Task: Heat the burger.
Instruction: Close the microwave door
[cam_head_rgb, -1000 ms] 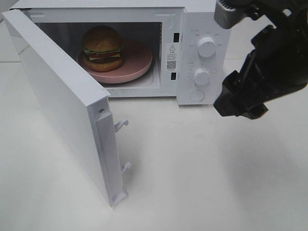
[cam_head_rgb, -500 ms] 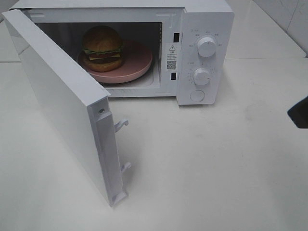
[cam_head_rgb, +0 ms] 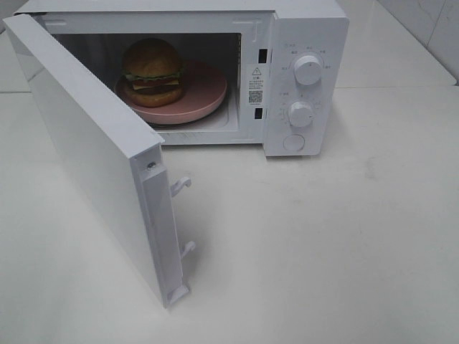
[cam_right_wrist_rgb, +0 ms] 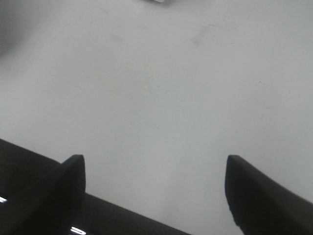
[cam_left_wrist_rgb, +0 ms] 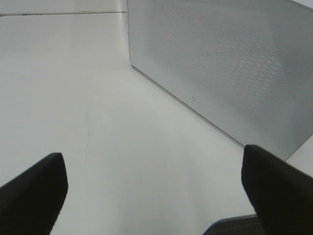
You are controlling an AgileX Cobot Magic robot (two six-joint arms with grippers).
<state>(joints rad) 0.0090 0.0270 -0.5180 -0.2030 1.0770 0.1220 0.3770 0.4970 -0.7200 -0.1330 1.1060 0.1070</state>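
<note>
Tall burger with glossy brown bun [cam_head_rgb: 152, 72] sits on round pink plate [cam_head_rgb: 208, 89] inside white microwave [cam_head_rgb: 305, 29], well beyond both jaws. White hinged door [cam_head_rgb: 86, 165] stands wide open. Its perforated face is near, ahead of the left jaws, so left arm is nearer (my read: shut door next). Left jaws apart, empty. Right jaws apart, empty, over white table [cam_head_rgb: 323, 251]. Count: one burger, one plate, one door, two round dials [cam_head_rgb: 308, 69].

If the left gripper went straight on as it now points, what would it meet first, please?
Probably the white table; the left gripper stands open, and the microwave door lies just beside that line, depth unclear.
</note>
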